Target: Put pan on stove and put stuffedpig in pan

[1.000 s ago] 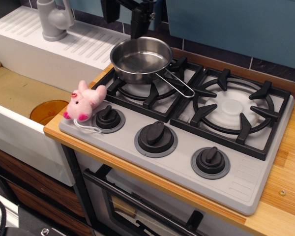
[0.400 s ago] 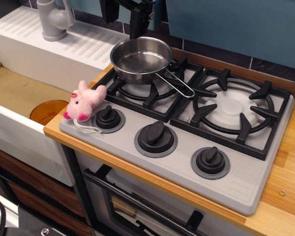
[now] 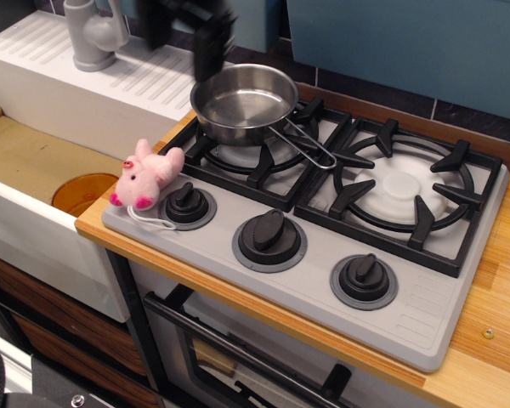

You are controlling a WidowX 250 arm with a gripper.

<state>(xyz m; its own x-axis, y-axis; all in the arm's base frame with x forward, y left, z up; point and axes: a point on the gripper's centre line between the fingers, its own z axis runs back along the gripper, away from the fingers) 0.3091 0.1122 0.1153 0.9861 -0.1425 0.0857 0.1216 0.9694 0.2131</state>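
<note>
The hand [image 3: 187, 34] hangs blurred at the top of the view, above and just behind the back-left rim of the pan [image 3: 244, 102]; two dark fingers point down with a gap between them and nothing in it, so it reads as spread and empty, though the blur makes that less than certain. From the hand the stuffedpig [image 3: 146, 176] lies down and toward the front-left, near the front-left corner of the stove [image 3: 408, 323], so the coming move looks like a reach forward and down past the pan. The pig lies on its side just beside the leftmost knob [image 3: 188, 204], apparently touching it, its long axis running diagonally from the head at the front-left to the feet at the back-right. It is pink plush with a darker snout and a white string loop trailing in front. The pan, shiny steel and empty, already sits on the left burner grate [image 3: 263, 157], wire handle pointing right toward the second burner. The wooden counter [image 3: 493, 289] frames the stove
</note>
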